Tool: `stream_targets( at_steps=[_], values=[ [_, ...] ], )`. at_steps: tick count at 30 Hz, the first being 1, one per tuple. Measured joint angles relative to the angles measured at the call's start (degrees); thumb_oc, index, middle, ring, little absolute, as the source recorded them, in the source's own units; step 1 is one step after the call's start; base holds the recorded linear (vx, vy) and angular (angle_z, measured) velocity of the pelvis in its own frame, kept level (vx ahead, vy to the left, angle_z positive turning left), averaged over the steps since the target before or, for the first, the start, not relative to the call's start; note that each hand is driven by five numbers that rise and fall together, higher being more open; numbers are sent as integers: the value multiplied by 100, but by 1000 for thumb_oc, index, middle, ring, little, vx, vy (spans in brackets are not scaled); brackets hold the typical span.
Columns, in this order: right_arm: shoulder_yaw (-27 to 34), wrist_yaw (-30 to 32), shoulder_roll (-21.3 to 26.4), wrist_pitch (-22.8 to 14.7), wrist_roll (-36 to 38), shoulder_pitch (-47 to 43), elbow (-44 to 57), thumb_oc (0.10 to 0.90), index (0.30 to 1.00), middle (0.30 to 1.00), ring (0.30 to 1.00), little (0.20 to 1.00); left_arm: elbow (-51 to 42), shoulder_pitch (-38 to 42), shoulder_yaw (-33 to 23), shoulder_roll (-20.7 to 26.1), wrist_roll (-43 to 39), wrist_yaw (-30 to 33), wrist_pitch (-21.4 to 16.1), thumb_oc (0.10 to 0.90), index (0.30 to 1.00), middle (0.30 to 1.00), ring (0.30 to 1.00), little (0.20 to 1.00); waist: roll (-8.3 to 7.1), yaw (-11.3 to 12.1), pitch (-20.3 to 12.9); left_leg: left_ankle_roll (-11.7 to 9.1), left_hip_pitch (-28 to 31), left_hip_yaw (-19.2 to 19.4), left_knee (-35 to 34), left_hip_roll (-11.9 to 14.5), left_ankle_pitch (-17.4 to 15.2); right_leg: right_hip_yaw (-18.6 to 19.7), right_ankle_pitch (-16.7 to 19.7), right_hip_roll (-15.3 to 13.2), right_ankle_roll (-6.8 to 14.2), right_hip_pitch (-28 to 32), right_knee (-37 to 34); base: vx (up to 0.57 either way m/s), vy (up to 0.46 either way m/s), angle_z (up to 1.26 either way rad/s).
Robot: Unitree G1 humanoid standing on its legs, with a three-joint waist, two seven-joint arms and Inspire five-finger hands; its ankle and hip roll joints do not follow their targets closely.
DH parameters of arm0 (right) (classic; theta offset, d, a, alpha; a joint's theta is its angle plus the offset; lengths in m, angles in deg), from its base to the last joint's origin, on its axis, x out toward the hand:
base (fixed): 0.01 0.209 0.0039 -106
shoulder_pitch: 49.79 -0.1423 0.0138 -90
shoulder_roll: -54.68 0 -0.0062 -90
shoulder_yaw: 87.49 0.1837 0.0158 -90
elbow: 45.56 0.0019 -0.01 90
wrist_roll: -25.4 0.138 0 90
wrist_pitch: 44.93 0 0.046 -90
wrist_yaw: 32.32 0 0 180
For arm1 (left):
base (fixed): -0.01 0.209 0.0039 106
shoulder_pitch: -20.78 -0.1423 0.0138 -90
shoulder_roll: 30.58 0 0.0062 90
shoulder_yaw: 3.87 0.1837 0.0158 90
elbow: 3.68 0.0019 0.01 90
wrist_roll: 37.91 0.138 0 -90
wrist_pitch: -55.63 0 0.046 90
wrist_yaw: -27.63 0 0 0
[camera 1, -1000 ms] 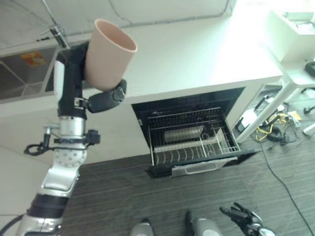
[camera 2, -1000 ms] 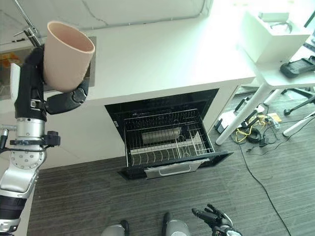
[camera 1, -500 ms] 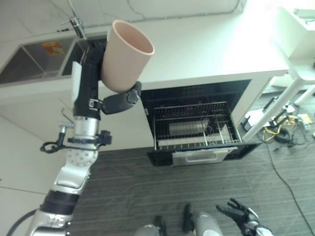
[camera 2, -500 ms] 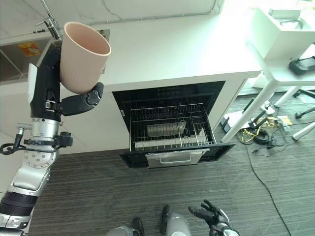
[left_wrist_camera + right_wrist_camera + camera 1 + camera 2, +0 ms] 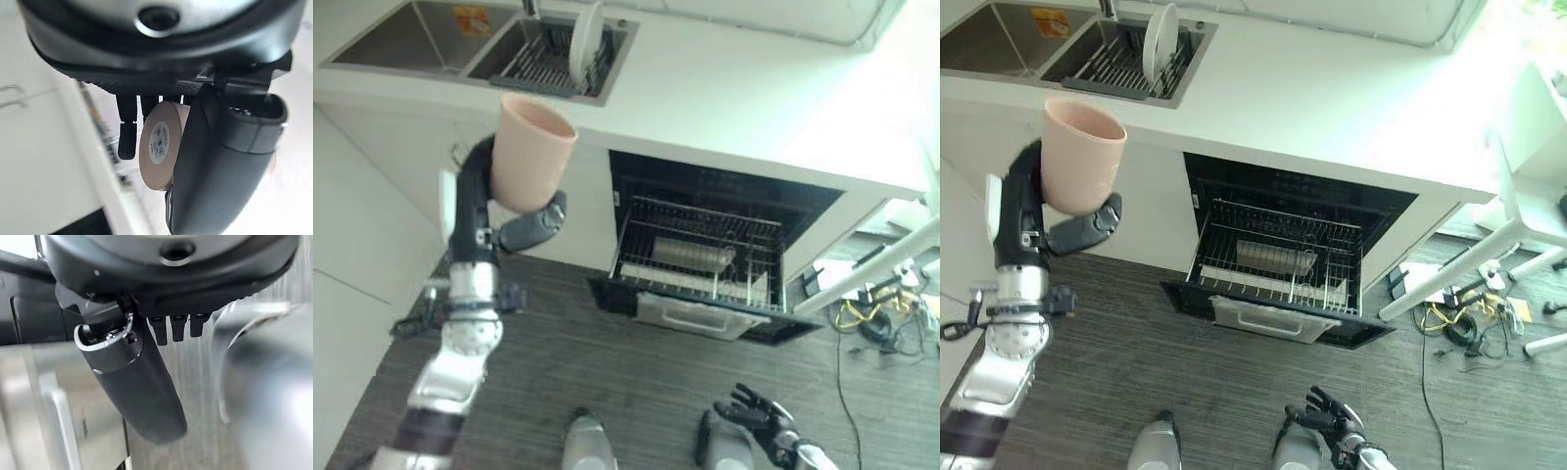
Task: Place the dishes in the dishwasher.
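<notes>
A pale pink cup [image 5: 530, 149] is held upright and high, mouth up, with my left hand [image 5: 524, 227] shut on it; fingers and thumb wrap its lower half. The cup's round base with a small label [image 5: 159, 146] shows past the thumb in the left wrist view. It hangs left of the open dishwasher [image 5: 705, 259], whose wire rack [image 5: 1278, 259] is pulled out and holds a metal item. A white plate [image 5: 1159, 44] stands in the sink's rack [image 5: 543, 59]. My right hand [image 5: 759, 419] hangs low near the floor, fingers relaxed and spread.
A white countertop [image 5: 724, 108] runs above the dishwasher, with a double sink [image 5: 999, 39] at its left end. A white table leg [image 5: 1449, 279] and a tangle of cables [image 5: 1464, 323] lie to the right on the dark striped floor.
The whole picture has shifted, so the camera moved: the sink and plate have come into view. The cup stays in my left hand, now lower against the cabinet front.
</notes>
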Motion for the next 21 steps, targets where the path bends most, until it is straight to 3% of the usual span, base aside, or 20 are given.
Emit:
stream_targets(
  at_steps=[1, 2, 3, 4, 5, 6, 7, 8, 9, 10, 11, 12, 13, 14, 16, 18, 19, 21],
  values=[
    [42, 56, 48, -8, 29, 91, 14, 800, 900, 900, 900, 900, -6, 156, 152, -1, 6, -97, 0, 400, 300, 300, 300, 300, 32, -183, 5, 720, -29, 447, -516, 3, 874, -163, -90, 67, -324, 49, 110, 31, -546, 279],
    [248, 99, 66, 7, 109, 283, 18, 800, 900, 900, 900, 900, 48, 420, 391, -96, 33, -196, 30, 400, 300, 300, 300, 300, -14, -341, 33, 795, -160, 1256, -309, 1, 1061, -475, -286, -49, -544, 265, 109, 83, -379, 227],
    [478, 190, 39, -46, 132, 360, 34, 800, 900, 900, 900, 900, -73, 418, 414, -172, 98, -188, 4, 400, 300, 300, 300, 300, -34, -272, 5, 139, -145, 1850, 513, 41, 260, -486, -443, 184, -468, 473, -232, 104, -357, 135],
    [496, 236, 183, -130, 232, 298, 20, 800, 900, 900, 900, 900, -234, 456, 383, -161, 106, -184, -2, 400, 300, 300, 300, 300, -34, -157, -2, -345, -78, 1897, 897, -174, -364, -399, -476, 264, -439, 409, -266, 84, -253, 43],
    [585, 268, 342, -198, 343, 85, -170, 800, 900, 900, 900, 900, -404, 636, 380, -94, 108, -201, -65, 400, 300, 300, 300, 300, 6, -181, -29, -373, 127, 1953, 1052, -753, -952, -383, -349, 364, -416, 267, -460, 229, -131, -12],
    [446, 385, 302, -168, 392, -362, -574, 800, 900, 900, 900, 900, -554, 674, 309, 175, 105, -268, -167, 400, 300, 300, 300, 300, -7, -104, -72, -211, 209, 1241, 951, -1672, -1618, 29, 333, 700, -755, 149, -1023, 300, 14, -138],
    [208, 419, 210, -95, 387, -936, -947, 800, 900, 900, 900, 900, -631, 224, -72, 318, 129, -278, -303, 400, 300, 300, 300, 300, 19, 288, -52, 429, 162, -269, 657, -2576, -1902, 1066, 881, 1237, -162, 162, -1828, 260, 63, -269],
    [195, 386, 35, -88, 384, -1089, -1026, 800, 900, 900, 900, 900, -517, -116, -302, 266, 242, -277, -310, 400, 300, 300, 300, 300, 146, 541, -22, 532, 222, -963, 285, -2671, -1842, 948, 531, 1400, 23, 125, -1806, 112, 45, -287],
    [184, 357, -32, -76, 385, -1051, -1007, 800, 900, 900, 900, 900, -367, -187, -352, 220, 251, -277, -284, 400, 300, 300, 300, 300, 294, 562, -33, 486, 222, -882, 289, -2310, -1704, 466, 429, 1373, -379, 26, -1386, 86, 43, -136],
    [153, 355, -177, -30, 386, -788, -807, 800, 900, 900, 900, 900, -153, -162, -352, 182, 269, -296, -273, 400, 300, 300, 300, 300, 264, 354, -10, 364, 6, -175, 951, -2002, -1617, 0, 496, 1328, -986, 74, -1285, 152, 86, 13],
    [192, 378, -247, -29, 392, -546, -685, 800, 900, 900, 900, 900, -116, -176, -334, 176, 276, -349, -280, 400, 300, 300, 300, 300, 236, 159, -39, 388, -181, 205, 1278, -1889, -1760, -174, 259, 1314, -555, 65, -1331, 173, 102, 51],
    [226, 395, -220, -17, 393, -364, -734, 800, 900, 900, 900, 900, -125, -178, -334, 84, 270, -396, -293, 400, 300, 300, 300, 300, 465, 191, -111, 433, -178, 285, 1223, -1506, -1829, -563, -311, 1382, 287, 72, -1224, 161, 92, 13],
    [220, 492, -251, 115, 393, -311, -913, 800, 900, 900, 900, 900, -108, -94, -436, 90, 265, -432, -346, 400, 300, 300, 300, 300, 443, 306, -134, 387, -210, 339, 1288, -1369, -1947, -430, -556, 1098, -280, -216, -120, 144, 100, -20],
    [220, 556, -292, 209, 399, -140, -905, 800, 900, 900, 900, 900, -58, -49, -491, 117, 239, -427, -396, 400, 300, 300, 300, 300, 187, 282, -187, 389, -141, 397, 1326, -1592, -2029, -196, -528, 706, -289, -84, -102, 145, 120, -27],
    [262, 606, -180, 207, 437, 90, -887, 800, 900, 900, 900, 900, -27, -151, -516, 104, 230, -430, -413, 400, 300, 300, 300, 300, 313, 247, -253, 248, -183, 150, 1561, -1534, -2144, 28, -200, 1036, -522, 216, -559, 102, 107, -34],
    [309, 614, -92, 203, 437, 95, -860, 800, 900, 900, 900, 900, -39, 24, -560, 110, 230, -430, -488, 400, 300, 300, 300, 300, 328, 213, -270, 417, -175, 107, 1623, -1530, -2238, 66, -144, 1120, -578, 293, -653, 54, 78, -41],
    [310, 613, 37, 191, 436, 26, -834, 800, 900, 900, 900, 900, -35, 223, -554, 110, 249, -436, -517, 400, 300, 300, 300, 300, 337, 47, -273, 524, -105, 169, 1614, -1506, -2263, 110, -39, 1078, -421, 232, -450, 41, 24, -22],
    [305, 576, 29, 187, 433, 1, -753, 800, 900, 900, 900, 900, 15, 340, -547, 141, 260, -433, -517, 400, 300, 300, 300, 300, 349, -56, -269, 619, -26, 189, 1685, -1481, -2322, 123, 66, 974, -238, -38, 230, 49, -124, -17]
  ],
)
